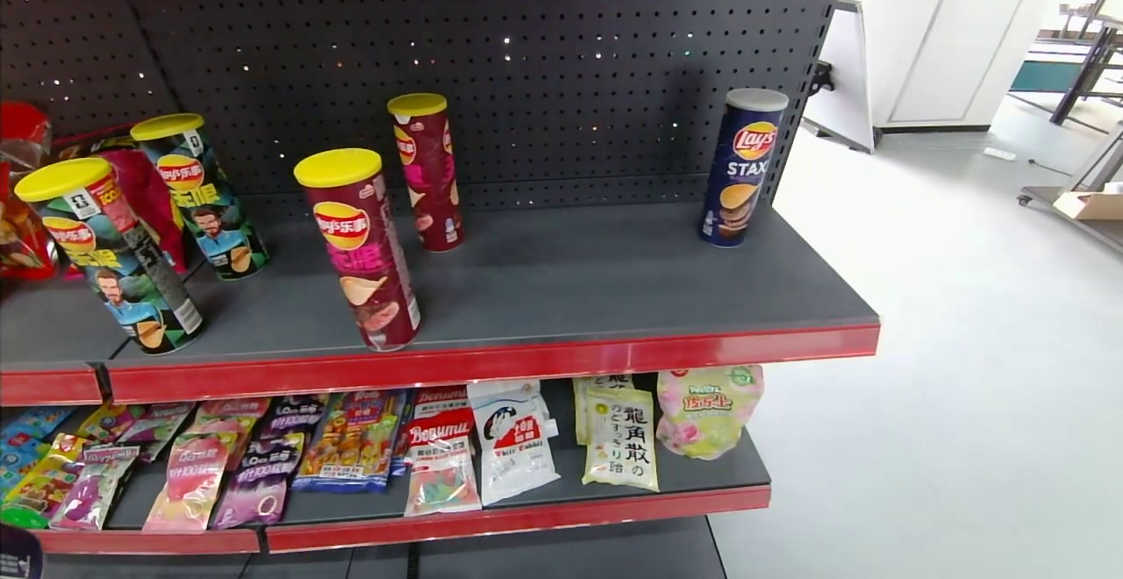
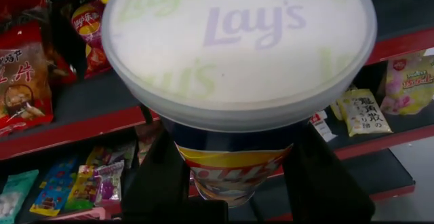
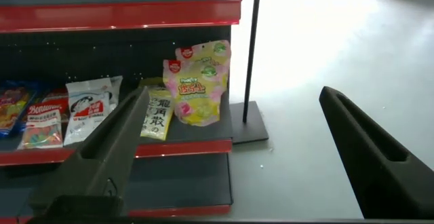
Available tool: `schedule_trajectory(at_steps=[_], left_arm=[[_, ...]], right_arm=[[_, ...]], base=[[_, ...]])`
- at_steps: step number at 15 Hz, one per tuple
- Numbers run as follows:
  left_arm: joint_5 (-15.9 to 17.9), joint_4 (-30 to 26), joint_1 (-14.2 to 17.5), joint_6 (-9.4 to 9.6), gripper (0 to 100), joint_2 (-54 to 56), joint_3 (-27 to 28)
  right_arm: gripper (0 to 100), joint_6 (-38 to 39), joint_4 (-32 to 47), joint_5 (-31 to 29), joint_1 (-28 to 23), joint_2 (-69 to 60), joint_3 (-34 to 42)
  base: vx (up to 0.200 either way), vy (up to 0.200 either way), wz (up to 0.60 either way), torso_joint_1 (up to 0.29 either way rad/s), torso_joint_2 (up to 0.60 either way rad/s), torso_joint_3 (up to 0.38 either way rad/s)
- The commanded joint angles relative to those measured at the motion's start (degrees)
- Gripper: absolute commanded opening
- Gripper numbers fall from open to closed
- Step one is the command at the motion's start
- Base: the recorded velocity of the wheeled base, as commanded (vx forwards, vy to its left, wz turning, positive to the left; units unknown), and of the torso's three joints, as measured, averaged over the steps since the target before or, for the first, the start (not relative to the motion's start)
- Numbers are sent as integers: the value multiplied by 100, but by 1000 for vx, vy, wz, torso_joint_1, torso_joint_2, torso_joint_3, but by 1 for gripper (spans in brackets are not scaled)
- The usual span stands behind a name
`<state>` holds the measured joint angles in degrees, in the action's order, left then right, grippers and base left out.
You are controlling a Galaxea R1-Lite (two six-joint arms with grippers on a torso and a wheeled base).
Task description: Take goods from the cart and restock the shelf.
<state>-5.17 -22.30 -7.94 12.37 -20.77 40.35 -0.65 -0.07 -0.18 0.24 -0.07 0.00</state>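
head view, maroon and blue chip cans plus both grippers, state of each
blue chip can on shelf, upright, lid on
front maroon chip can, upright, lid on
rear maroon chip can, upright, lid on
left gripper, shut on lidded chip can
right gripper, open, empty

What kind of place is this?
Most likely a shop aisle, or a mock-up of one: a pegboard-backed shelf with red edge strips, chip cans standing on it, and snack bags on the tier below.
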Motion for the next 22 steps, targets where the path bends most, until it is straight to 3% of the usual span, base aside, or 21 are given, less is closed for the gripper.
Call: schedule_trajectory(at_steps=[1,6,14,20,22], left_arm=[[-2,6,3,2,0,3,-1],[-28,-3,3,-7,0,3,-18],[-46,-12,3,2,0,47,-54],[-46,-47,3,11,0,56,-62],[-54,-47,3,125,0,65,-71]], right_arm=[[100,-6,-1,1,2,7,0],[100,3,-1,1,2,7,0],[100,-6,-1,1,2,7,0],[100,3,-1,1,2,7,0],[100,12,-1,1,2,7,0]], base=[[0,-200,0,7,-2,2],[0,-200,0,2,4,4],[0,0,0,0,0,0],[200,0,0,0,-1,3],[0,0,0,0,0,0]])
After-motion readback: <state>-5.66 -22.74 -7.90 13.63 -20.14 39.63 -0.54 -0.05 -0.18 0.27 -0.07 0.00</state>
